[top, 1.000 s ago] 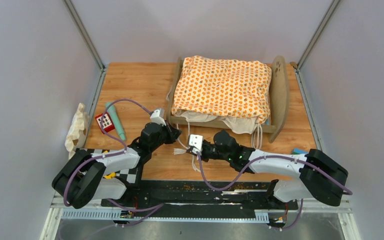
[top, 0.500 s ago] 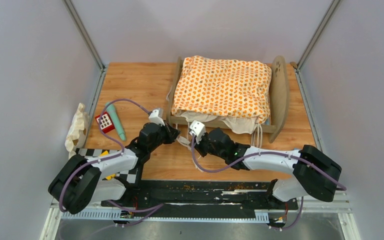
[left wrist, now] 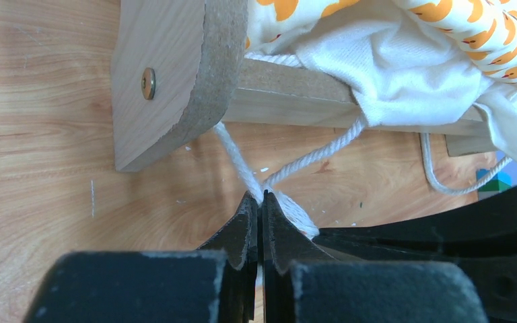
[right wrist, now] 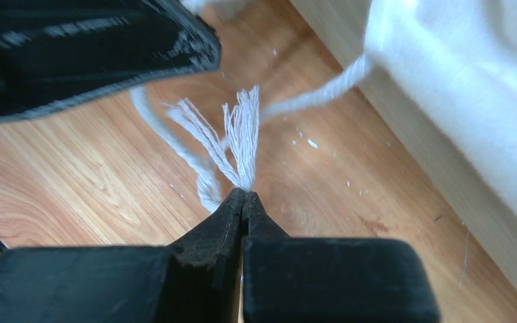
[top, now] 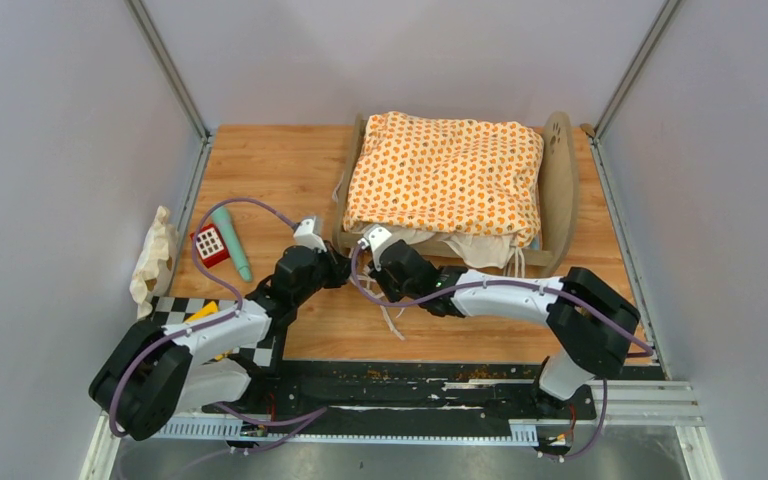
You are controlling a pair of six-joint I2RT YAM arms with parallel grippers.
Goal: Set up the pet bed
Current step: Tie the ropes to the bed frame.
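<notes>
Top external view: pet bed (top: 558,190) at far middle of surface (top: 280,170), near-left corner just beyond both hands. Left hand (left wrist: 261,205) pressed together on white tie cord (left wrist: 239,161) beside end board (left wrist: 175,74); right hand (right wrist: 243,196) pinching frayed cord end (right wrist: 241,128). Light wood, rounded paw-marked boards, orange-patterned cushion (top: 445,175) on top.

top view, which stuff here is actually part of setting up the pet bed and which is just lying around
Part of the job:
- pet bed
- orange cushion lying on it
- tie cords hanging from the cushion
- left gripper and right gripper, fingers shut on the tie cords

Just lying about:
- teal tool
- red-and-white block
- cream cloth
</notes>
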